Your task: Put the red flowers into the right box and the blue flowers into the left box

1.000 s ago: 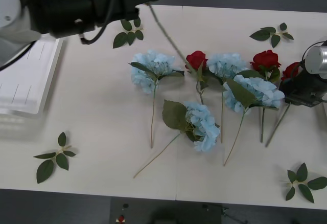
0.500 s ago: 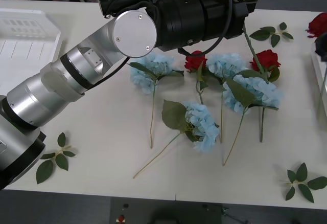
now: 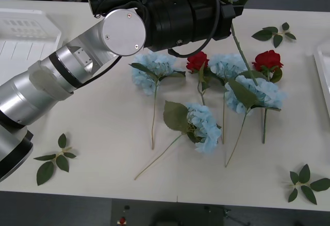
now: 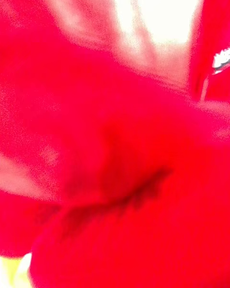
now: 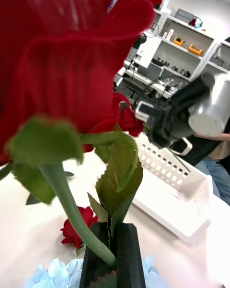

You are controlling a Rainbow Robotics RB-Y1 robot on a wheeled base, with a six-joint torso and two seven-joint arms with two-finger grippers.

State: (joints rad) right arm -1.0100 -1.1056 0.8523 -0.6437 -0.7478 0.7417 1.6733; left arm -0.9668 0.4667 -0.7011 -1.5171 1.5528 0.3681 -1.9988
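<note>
step: carrying roses to right box [image 3: 324, 74] | left gripper [image 5: 114, 254] clamped on rose stem [image 5: 72, 211] | right gripper [image 5: 160, 125] grips another rose | next: lower, release

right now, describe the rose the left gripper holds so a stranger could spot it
Follow the left arm across the white table to the left gripper. It clamps a red rose by the stem, raised in the air; two other roses lie flat among blue flowers.

Front view: even, bright overhead light; soft faint shadows under the blue flowers [image 3: 205, 125] on the table [image 3: 103, 128]. Right wrist view: fully defocused red blur, overexposed white patches. Left wrist view: near red bloom [image 5: 72, 53] soft, background shelves sharper.
</note>
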